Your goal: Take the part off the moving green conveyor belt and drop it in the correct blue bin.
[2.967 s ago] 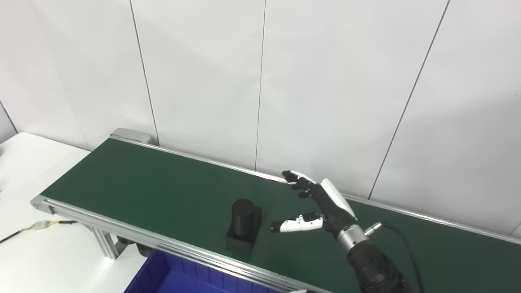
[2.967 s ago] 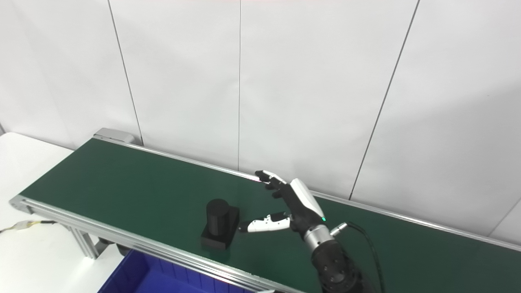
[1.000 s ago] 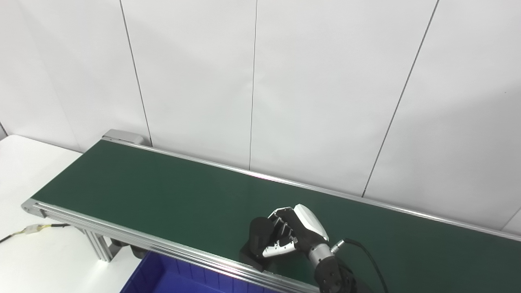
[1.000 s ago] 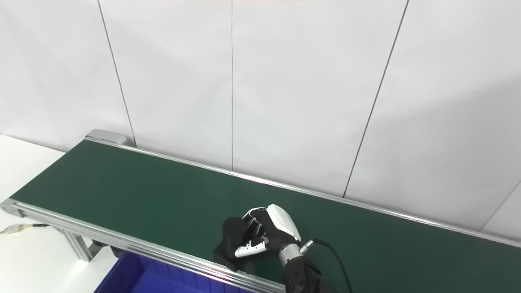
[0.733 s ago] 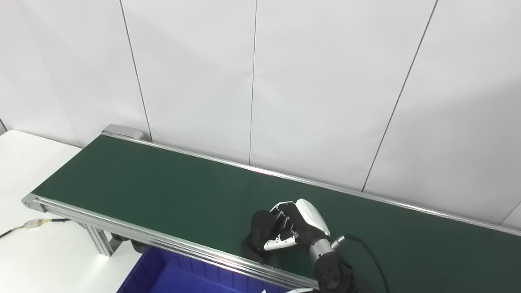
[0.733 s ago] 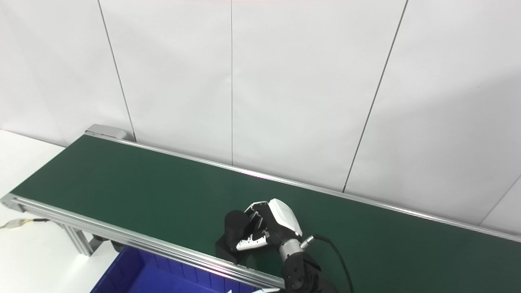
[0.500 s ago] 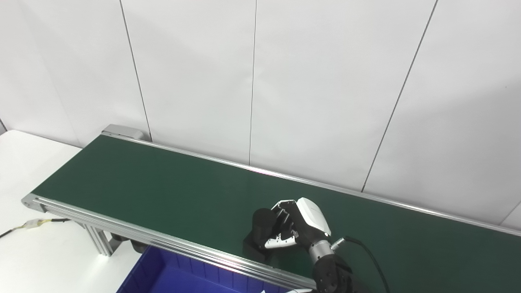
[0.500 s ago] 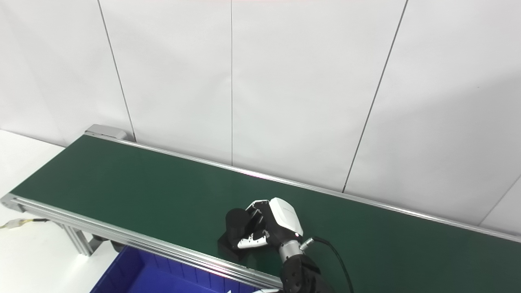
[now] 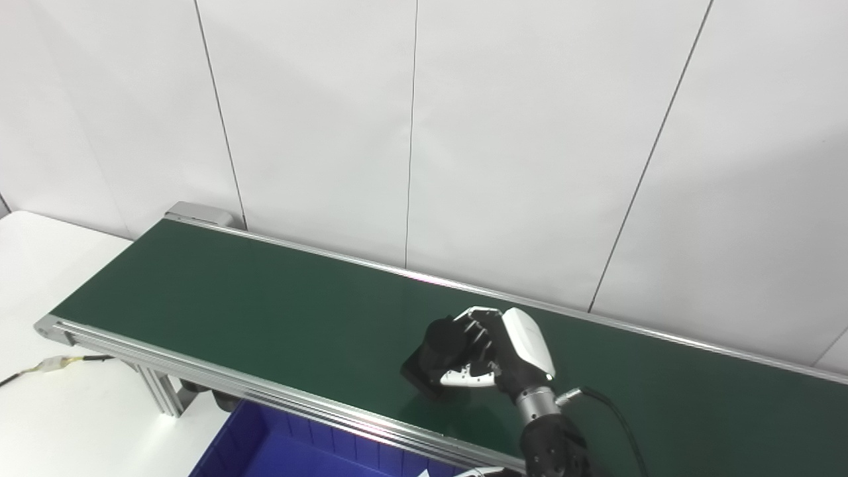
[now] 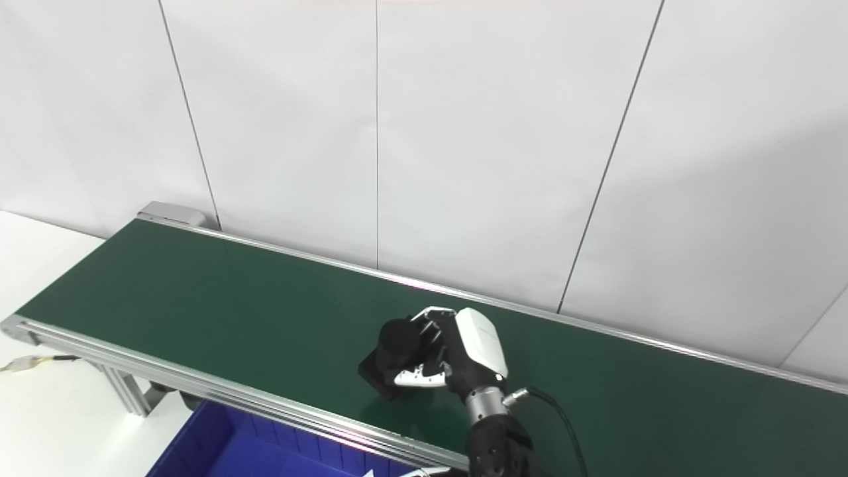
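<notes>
1. The black round part on a square base point(image 9: 442, 348) is being held tight by the right hand point(image 9: 500, 354), tilted above the green belt point(image 9: 265, 311).
2. The blue plastic bin point(image 9: 265, 447) is being shown below, toward the near left.

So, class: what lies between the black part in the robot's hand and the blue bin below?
In the left eye view, a strip of green conveyor belt and its aluminium side rail lie between the black part, held by the right hand, and the blue bin.

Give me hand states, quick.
Right hand: shut on the black part, above the belt.
Left hand: partly in view at the bottom edge.
</notes>
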Controlling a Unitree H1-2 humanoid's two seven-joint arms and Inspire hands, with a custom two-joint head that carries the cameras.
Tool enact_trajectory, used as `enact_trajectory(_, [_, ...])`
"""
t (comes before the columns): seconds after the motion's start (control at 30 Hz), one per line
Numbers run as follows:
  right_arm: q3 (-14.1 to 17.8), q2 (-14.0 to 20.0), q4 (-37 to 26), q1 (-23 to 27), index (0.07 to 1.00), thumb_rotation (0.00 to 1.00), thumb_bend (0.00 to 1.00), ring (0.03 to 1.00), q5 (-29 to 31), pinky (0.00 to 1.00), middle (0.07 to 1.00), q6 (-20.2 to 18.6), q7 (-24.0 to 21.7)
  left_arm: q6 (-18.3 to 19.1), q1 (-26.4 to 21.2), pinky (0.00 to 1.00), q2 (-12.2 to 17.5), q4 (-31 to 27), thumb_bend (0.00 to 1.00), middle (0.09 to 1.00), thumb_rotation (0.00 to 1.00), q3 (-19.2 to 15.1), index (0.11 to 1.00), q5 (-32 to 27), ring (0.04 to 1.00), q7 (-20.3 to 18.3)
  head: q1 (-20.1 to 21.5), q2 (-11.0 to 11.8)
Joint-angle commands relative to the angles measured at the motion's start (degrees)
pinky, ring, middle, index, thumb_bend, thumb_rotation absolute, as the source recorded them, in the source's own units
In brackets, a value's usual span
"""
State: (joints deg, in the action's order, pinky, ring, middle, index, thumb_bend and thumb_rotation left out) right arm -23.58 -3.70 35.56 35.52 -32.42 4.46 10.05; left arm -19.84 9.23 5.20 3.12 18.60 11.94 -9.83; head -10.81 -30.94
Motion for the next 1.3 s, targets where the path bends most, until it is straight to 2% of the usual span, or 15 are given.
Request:
enact_trajectory(0.0, [1.3, 0.1, -4.5, 0.5, 0.515, 0.00, 0.51, 0.389, 0.8, 0.28, 0.440, -1.5, -0.8, -1.6, -1.1, 0.89, 0.3, -0.6, 0.93, 0.904, 0.26, -0.2, 0.863, -0.9, 0.914, -0.2, 0.1, -0.1])
enact_trajectory(0.3, [5.2, 1.6, -14.4, -3.9, 0.517, 0.00, 0.51, 0.288, 2.9, 0.21, 0.401, -6.1, -3.7, -1.5, -1.2, 0.92, 0.9, 0.1, 0.93, 0.908, 0.24, -0.9, 0.860, -2.2, 0.926, -1.2, 2.1, -0.4])
enact_trajectory(0.33, [5.5, 1.7, -15.0, -4.2, 0.497, 0.00, 0.51, 0.249, 3.1, 0.18, 0.442, -6.3, -3.9, -1.6, -1.2, 0.92, 1.0, 0.1, 0.93, 0.908, 0.24, -1.0, 0.859, -2.4, 0.926, -1.3, 2.2, -0.4])
enact_trajectory(0.4, [6.1, 2.1, -16.6, -5.0, 0.483, 0.00, 0.52, 0.218, 3.6, 0.16, 0.467, -6.7, -4.7, -2.0, -1.3, 0.92, 1.2, 0.2, 0.93, 0.909, 0.23, -1.1, 0.861, -2.7, 0.927, -1.6, 3.1, -0.7])
enact_trajectory(0.43, [6.4, 2.3, -17.6, -5.6, 0.482, 0.00, 0.52, 0.216, 3.7, 0.16, 0.468, -6.9, -5.0, -2.1, -1.2, 0.92, 1.4, 0.1, 0.93, 0.910, 0.23, -1.2, 0.861, -2.7, 0.928, -1.6, 4.0, -0.7])
enact_trajectory(0.53, [7.1, 2.9, -20.5, -7.3, 0.499, 0.00, 0.51, 0.211, 3.8, 0.15, 0.395, -8.1, -5.9, -2.5, -1.1, 0.92, 1.9, 0.0, 0.92, 0.910, 0.24, -1.5, 0.864, -2.8, 0.927, -1.6, 5.9, -1.2])
enact_trajectory(0.6, [7.7, 3.4, -22.3, -8.5, 0.489, 0.00, 0.51, 0.203, 4.0, 0.14, 0.442, -8.9, -6.3, -2.5, -1.1, 0.92, 2.2, -0.1, 0.93, 0.908, 0.25, -1.7, 0.865, -3.1, 0.925, -1.7, 6.9, -1.5])
enact_trajectory(0.7, [8.5, 3.8, -24.5, -10.2, 0.505, 0.00, 0.51, 0.243, 4.0, 0.17, 0.410, -10.3, -6.8, -2.6, -1.2, 0.92, 2.6, 0.0, 0.93, 0.908, 0.26, -2.0, 0.868, -4.0, 0.926, -2.2, 7.8, -1.9])
enact_trajectory(0.77, [9.2, 4.0, -26.3, -11.5, 0.504, 0.00, 0.51, 0.225, 4.4, 0.16, 0.394, -11.4, -7.3, -2.6, -1.3, 0.92, 3.0, 0.0, 0.93, 0.908, 0.26, -2.1, 0.869, -4.3, 0.927, -2.5, 8.6, -2.1])
enact_trajectory(0.87, [9.6, 4.7, -29.1, -13.7, 0.480, 0.00, 0.52, 0.189, 4.5, 0.14, 0.463, -12.5, -8.0, -2.0, -1.2, 0.92, 3.6, -0.7, 0.92, 0.910, 0.26, -2.4, 0.872, -5.4, 0.929, -3.2, 9.9, -3.2])
enact_trajectory(1.0, [10.2, 5.5, -33.0, -16.3, 0.478, 0.00, 0.52, 0.169, 4.2, 0.12, 0.469, -14.0, -8.7, -2.1, -1.1, 0.93, 4.3, -1.6, 0.92, 0.906, 0.25, -2.7, 0.872, -6.0, 0.925, -3.4, 10.7, -4.5])
enact_trajectory(1.1, [10.8, 5.9, -36.5, -18.4, 0.478, 0.00, 0.52, 0.158, 4.7, 0.11, 0.470, -16.9, -10.2, -1.1, -1.0, 0.94, 4.6, -2.7, 0.92, 0.901, 0.25, -3.2, 0.865, -6.5, 0.926, -3.8, 11.8, -5.9])
enact_trajectory(1.23, [10.8, 6.8, -39.0, -20.5, 0.478, 0.00, 0.52, 0.154, 4.0, 0.10, 0.469, -17.6, -10.9, -0.6, -0.8, 0.92, 4.9, -3.5, 0.93, 0.896, 0.25, -3.9, 0.857, -7.2, 0.916, -4.2, 13.0, -7.1])
enact_trajectory(1.27, [11.0, 6.9, -39.5, -21.1, 0.477, 0.00, 0.52, 0.155, 4.4, 0.11, 0.469, -17.7, -11.1, -0.4, -0.7, 0.92, 5.0, -3.9, 0.93, 0.896, 0.24, -4.0, 0.856, -7.7, 0.915, -4.4, 13.6, -8.0])
